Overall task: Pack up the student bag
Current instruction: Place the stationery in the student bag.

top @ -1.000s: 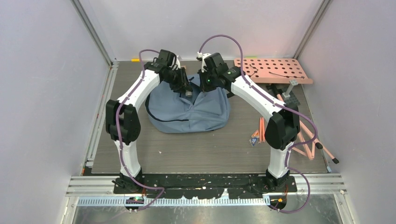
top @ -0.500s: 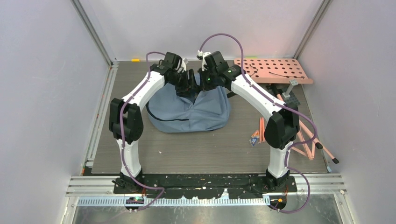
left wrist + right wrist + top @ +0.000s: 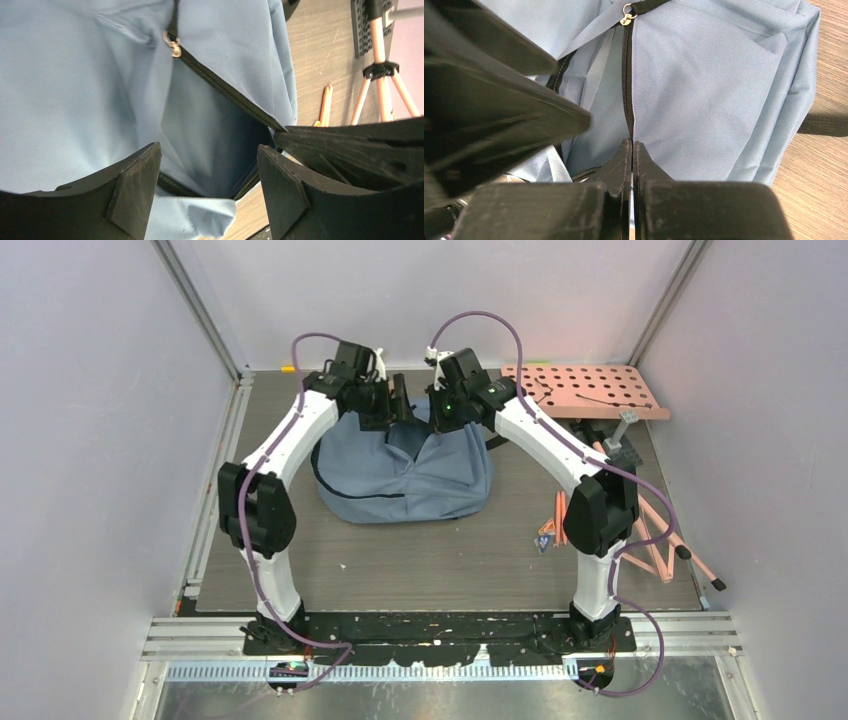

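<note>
Opening work is the step in hand. The bag (image 3: 405,480) lies slumped on the table (image 3: 400,565), toward its far side and between the two arms, with both wrists over its far edge. The right gripper (image 3: 631,146) has its fingers pressed together at the near end of the zipper (image 3: 627,85), and seems to be pinching the edge of the mouth there. The left gripper (image 3: 207,155) hangs spread wide just above the gap and holds nothing. Below it the zipper stands partly undone, with the lining showing inside and the pull (image 3: 173,45) at the far end of the track. Pencils (image 3: 560,518) lie well apart from the bag, by the right arm.

I judge the mouth only part open. Next, the left gripper needs to close on the opposite lip and draw it away from the right gripper, widening the gap enough to take things. A weak pinch on soft cloth could slip.
</note>
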Controlling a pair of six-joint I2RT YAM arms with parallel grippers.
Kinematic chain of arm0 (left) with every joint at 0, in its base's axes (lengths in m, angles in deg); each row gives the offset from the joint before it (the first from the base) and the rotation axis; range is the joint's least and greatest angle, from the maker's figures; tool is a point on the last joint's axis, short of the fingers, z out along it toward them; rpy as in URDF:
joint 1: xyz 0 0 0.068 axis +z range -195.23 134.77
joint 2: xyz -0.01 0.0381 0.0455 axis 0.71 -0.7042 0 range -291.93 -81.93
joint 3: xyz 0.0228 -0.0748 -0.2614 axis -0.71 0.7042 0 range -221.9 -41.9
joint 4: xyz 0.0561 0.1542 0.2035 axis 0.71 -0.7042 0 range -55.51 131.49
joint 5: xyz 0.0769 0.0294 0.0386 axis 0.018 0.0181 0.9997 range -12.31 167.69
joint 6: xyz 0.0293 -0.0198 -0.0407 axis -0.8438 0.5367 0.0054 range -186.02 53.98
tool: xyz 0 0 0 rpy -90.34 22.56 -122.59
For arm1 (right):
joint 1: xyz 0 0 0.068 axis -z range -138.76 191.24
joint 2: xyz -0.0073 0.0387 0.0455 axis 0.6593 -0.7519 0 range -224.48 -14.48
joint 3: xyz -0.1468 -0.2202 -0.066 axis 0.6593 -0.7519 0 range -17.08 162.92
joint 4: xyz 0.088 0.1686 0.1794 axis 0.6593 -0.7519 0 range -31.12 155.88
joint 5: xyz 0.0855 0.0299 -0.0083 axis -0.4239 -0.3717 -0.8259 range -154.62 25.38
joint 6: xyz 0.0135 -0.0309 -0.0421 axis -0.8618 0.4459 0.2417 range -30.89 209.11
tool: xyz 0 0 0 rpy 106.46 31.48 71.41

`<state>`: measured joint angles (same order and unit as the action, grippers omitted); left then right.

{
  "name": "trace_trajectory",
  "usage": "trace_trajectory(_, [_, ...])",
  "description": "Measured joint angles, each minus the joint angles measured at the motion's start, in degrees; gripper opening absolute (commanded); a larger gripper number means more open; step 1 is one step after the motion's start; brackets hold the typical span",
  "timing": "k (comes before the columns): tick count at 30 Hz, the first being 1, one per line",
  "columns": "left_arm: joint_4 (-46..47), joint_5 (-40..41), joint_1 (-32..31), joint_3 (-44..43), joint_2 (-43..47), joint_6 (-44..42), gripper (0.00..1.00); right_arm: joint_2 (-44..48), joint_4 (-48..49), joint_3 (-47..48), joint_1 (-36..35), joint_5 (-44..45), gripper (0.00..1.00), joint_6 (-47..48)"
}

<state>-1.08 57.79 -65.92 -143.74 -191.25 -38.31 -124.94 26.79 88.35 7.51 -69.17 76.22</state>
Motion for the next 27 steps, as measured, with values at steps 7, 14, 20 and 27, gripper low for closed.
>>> trace_trajectory(7, [-1.33,4.85,3.93,0.57,3.91,-2.34,0.76,-0.22,0.00,0.04,0.39,-0.28,0.48,-1.05])
trace_trajectory(14, [-1.84,5.38,4.63,4.31,3.91,-2.69,0.77,0.31,-0.07,0.11,1.25,0.92,0.61,-1.27])
trace_trajectory(20, [-0.96,3.65,5.33,7.21,3.93,-2.29,0.76,6.64,-3.08,-2.38,1.95,7.82,0.61,-4.15])
trace_trajectory(27, [0.94,0.17,5.77,8.79,4.61,-1.07,0.76,22.03,-6.86,-18.97,6.08,14.97,0.62,-11.96])
